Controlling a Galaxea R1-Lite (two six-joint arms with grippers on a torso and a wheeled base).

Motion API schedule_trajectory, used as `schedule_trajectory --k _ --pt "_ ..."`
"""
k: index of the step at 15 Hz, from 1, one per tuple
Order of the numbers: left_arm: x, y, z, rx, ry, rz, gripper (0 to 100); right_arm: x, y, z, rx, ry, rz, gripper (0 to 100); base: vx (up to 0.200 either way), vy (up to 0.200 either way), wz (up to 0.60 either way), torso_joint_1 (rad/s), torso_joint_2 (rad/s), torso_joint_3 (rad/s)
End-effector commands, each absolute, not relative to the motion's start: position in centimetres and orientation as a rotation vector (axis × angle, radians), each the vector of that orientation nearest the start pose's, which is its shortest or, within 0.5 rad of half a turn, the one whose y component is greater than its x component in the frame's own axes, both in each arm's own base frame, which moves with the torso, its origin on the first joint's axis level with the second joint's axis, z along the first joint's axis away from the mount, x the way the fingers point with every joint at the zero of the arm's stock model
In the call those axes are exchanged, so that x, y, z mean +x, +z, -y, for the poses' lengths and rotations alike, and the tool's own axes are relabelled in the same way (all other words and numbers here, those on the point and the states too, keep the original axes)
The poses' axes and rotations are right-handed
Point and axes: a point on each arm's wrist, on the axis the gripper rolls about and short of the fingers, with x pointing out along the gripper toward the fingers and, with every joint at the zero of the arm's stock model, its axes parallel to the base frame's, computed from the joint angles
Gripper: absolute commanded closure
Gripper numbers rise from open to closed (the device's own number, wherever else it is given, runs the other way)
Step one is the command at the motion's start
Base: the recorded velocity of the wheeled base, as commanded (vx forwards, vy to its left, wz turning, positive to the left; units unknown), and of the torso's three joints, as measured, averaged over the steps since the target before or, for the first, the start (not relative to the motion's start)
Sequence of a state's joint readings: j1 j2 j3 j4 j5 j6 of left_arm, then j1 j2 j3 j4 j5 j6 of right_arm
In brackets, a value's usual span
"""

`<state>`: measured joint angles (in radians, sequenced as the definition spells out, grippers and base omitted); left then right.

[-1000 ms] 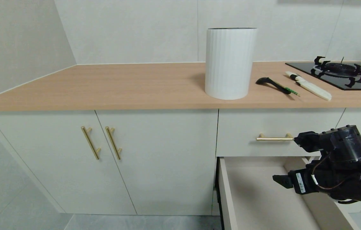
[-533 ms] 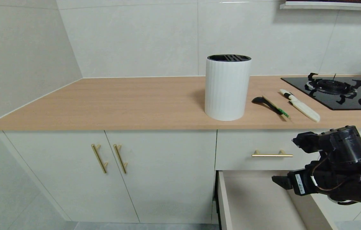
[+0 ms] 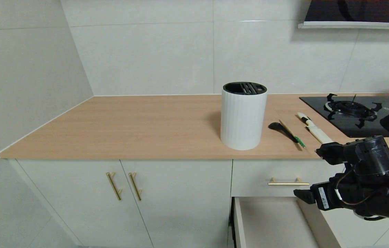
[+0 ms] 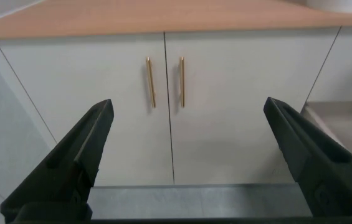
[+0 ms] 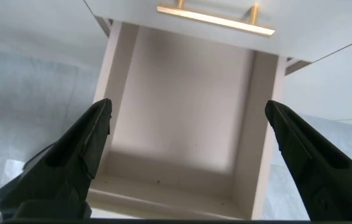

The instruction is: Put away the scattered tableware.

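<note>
Right gripper (image 3: 307,172) hangs over the open drawer (image 5: 182,112), jaws spread wide. Left gripper (image 4: 188,162) faces cabinet doors (image 4: 225,112), jaws likewise apart. White holder (image 3: 243,117) upright on counter (image 3: 129,127), slotted top.

You are watching through three cameras.
Your head camera is looking forward and down over the countertop (image 3: 129,127); your left wrist is facing the cabinet doors (image 4: 225,112) closely, your right is looking down into the open drawer (image 5: 188,106), only the right also appearing in the head view.
</note>
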<state>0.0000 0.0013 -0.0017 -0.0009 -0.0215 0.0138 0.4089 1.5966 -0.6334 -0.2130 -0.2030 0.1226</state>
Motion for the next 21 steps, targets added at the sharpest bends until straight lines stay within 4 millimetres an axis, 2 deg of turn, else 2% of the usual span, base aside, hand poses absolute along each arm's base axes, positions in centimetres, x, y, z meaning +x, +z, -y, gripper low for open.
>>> schedule_trajectory --k 1,5,8,9,10,11,13,14,16,17,18,21 --pt "-2.3 7.6 0.0 0.014 -0.021 -0.001 0 22.6 13.0 -9.3 -0.110 0.151 -0.727 0 0.000 0.000 0.00 0.149 -0.33 -0.183" --pt "-2.3 7.6 0.0 0.014 -0.021 -0.001 0 22.6 13.3 -9.3 -0.107 0.150 -0.712 0 0.000 0.000 0.00 0.035 -0.08 -0.051" --pt "-2.3 7.6 0.0 0.014 -0.021 -0.001 0 23.9 14.9 -9.7 -0.095 0.124 -0.648 0 0.000 0.000 0.00 0.000 0.00 0.000" --pt "-2.3 7.6 0.0 0.014 -0.021 -0.001 0 25.6 15.7 -9.7 -0.082 0.102 -0.627 0 0.000 0.000 0.00 0.000 0.00 0.000" --pt "-2.3 7.6 0.0 0.014 -0.021 0.000 0 26.1 15.8 -9.8 -0.081 0.100 -0.627 0 0.000 0.000 0.00 0.000 0.00 0.000" --pt "-2.3 7.6 0.0 0.014 -0.021 -0.001 0 28.0 16.5 -10.0 -0.075 0.084 -0.623 0 0.000 0.000 0.00 0.000 0.00 0.000" --pt "-2.3 7.6 0.0 0.014 -0.021 0.000 0 30.2 17.0 -10.0 -0.057 0.063 -0.599 0 0.000 0.000 0.00 0.000 0.00 0.000" --pt "-2.3 7.6 0.0 0.014 -0.021 -0.001 0 32.0 17.3 -10.0 -0.046 0.045 -0.580 0 0.000 0.000 0.00 0.000 0.00 0.000" --pt "-2.3 7.6 0.0 0.014 -0.021 -0.001 0 33.7 16.3 -9.1 -0.030 0.001 -0.594 0 0.000 0.000 0.00 0.000 0.00 0.000" --pt "-2.3 7.6 0.0 0.014 -0.021 -0.001 0 33.9 15.9 -8.8 -0.028 -0.007 -0.605 0 0.000 0.000 0.00 0.000 0.00 0.000" --pt "-2.3 7.6 0.0 0.014 -0.021 -0.001 0 34.5 15.2 -7.9 -0.024 -0.035 -0.622 0 0.000 0.000 0.00 0.000 0.00 0.000" --pt "-2.3 7.6 0.0 0.014 -0.021 -0.001 0 35.9 13.9 -7.9 -0.012 -0.046 -0.574 0 0.000 0.000 0.00 0.000 0.00 0.000"
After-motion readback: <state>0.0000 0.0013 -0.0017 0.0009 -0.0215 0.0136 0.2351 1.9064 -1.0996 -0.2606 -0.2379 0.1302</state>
